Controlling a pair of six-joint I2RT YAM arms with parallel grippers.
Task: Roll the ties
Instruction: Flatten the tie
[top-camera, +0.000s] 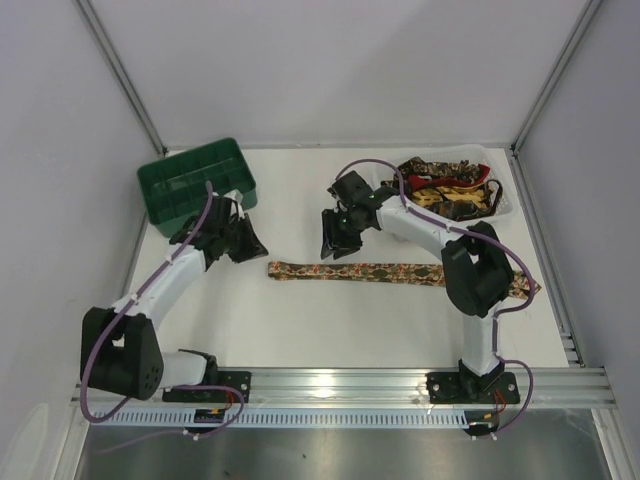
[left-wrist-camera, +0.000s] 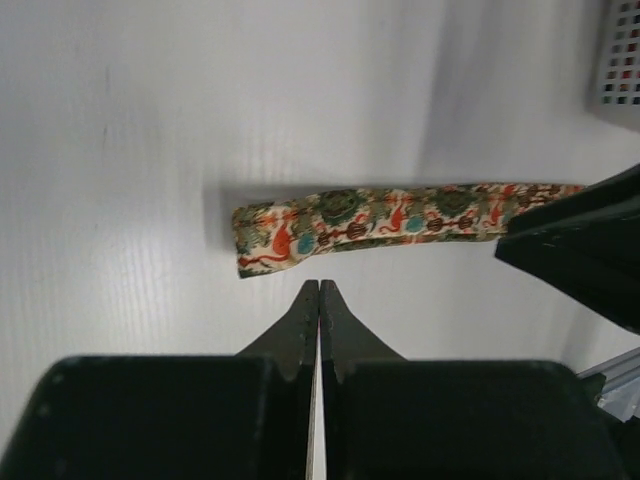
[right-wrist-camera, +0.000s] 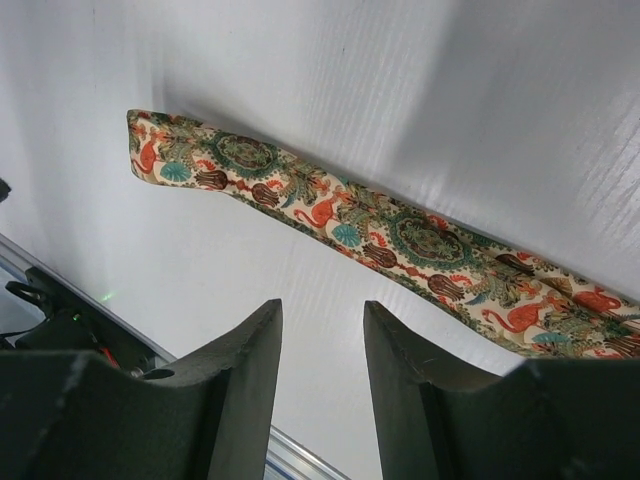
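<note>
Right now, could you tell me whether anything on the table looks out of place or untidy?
Nothing looks damaged or spilled. One tie lies flat and straight on the table, not yet rolled. The other ties sit in a tangled heap in the tray, which is the only untidy spot.

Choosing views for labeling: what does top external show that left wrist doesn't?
Only top external: the green crate, the white tray holding more ties, and both arms. It also shows nearly the whole length of the flat tie. Only left wrist: the left gripper shut with nothing between its fingers, and the tie's print up close. Both: that tie lying flat on the table.
</note>
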